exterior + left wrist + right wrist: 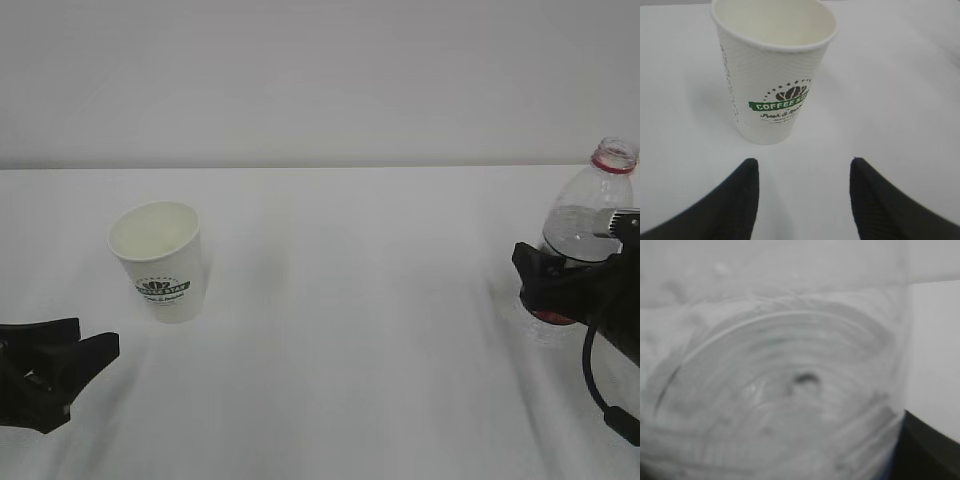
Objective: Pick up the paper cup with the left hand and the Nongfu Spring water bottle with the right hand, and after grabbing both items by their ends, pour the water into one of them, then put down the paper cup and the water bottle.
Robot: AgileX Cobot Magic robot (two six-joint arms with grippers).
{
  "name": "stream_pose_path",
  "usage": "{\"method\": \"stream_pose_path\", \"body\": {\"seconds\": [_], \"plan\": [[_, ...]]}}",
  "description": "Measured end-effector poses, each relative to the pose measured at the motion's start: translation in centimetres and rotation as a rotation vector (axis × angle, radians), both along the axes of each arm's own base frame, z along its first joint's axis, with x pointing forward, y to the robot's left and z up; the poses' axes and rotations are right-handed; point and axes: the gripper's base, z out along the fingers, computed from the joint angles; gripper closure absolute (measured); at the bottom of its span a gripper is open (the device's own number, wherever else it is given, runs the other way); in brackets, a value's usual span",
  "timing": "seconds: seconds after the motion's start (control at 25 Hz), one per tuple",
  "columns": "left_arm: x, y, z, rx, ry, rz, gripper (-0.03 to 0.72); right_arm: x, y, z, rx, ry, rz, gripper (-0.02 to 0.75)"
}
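The paper cup (158, 262) stands upright on the white table, left of centre, its green logo facing me. In the left wrist view the cup (772, 75) sits just beyond the fingertips. My left gripper (98, 335) rests low at the left edge, open and empty, a short way in front of the cup; the same gap (804, 167) shows bare table. The uncapped Nongfu Spring water bottle (590, 200) stands at the far right with my right gripper (575, 255) around its middle. The bottle (780, 380) fills the right wrist view, with one finger (932, 452) against its right side.
The white table (350, 350) stretches between cup and bottle and meets a pale wall (320, 80) behind. A black cable (600, 385) loops under the right arm near the right edge.
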Motion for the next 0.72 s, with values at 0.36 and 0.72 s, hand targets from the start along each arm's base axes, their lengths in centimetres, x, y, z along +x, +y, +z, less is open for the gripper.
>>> {"method": "stream_pose_path", "body": {"seconds": [0.36,0.72], "plan": [[0.01,0.02,0.0,0.0,0.0,0.002,0.265,0.05,0.0,0.02,-0.003,-0.002,0.001,0.216],[0.01,0.02,0.0,0.0,0.0,0.002,0.27,0.05,0.0,0.02,-0.003,-0.002,0.001,0.277]]}}
